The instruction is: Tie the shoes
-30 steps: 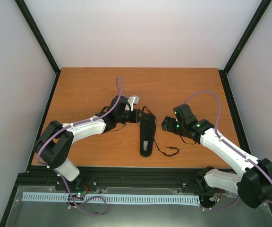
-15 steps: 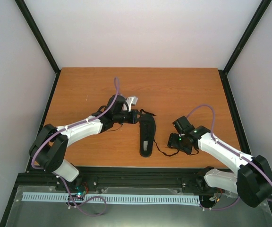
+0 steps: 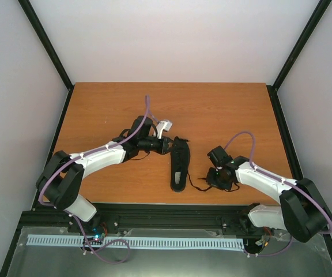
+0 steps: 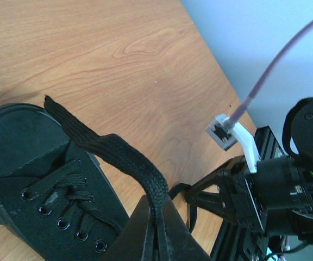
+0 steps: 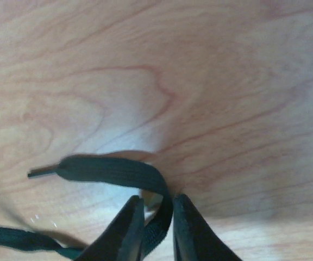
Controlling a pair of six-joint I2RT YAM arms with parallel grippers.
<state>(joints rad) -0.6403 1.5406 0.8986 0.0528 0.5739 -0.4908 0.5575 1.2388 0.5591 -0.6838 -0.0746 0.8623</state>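
The black shoe [image 3: 180, 164] lies on the wooden table [image 3: 229, 109] between the two arms, toe toward the far edge. At the shoe's far end, my left gripper [image 3: 167, 144] is shut on one flat black lace [image 4: 113, 155], which rises taut from the eyelets [image 4: 64, 215] into the left gripper [image 4: 159, 211]. To the right of the shoe, my right gripper [image 3: 210, 178] is low on the table. The right gripper [image 5: 157, 209] is closing on the other lace [image 5: 113, 169], whose tip [image 5: 39, 173] lies flat on the wood.
The table's near edge and black frame rail [image 3: 172, 210] run just on the near side of the right gripper. Grey walls enclose the table on three sides. In the left wrist view, the right arm [image 4: 276, 185] stands close beyond the shoe.
My right gripper has dropped toward the near edge beside the shoe's heel and is closing on the loose lace. The left gripper kept its hold and shifted only slightly.
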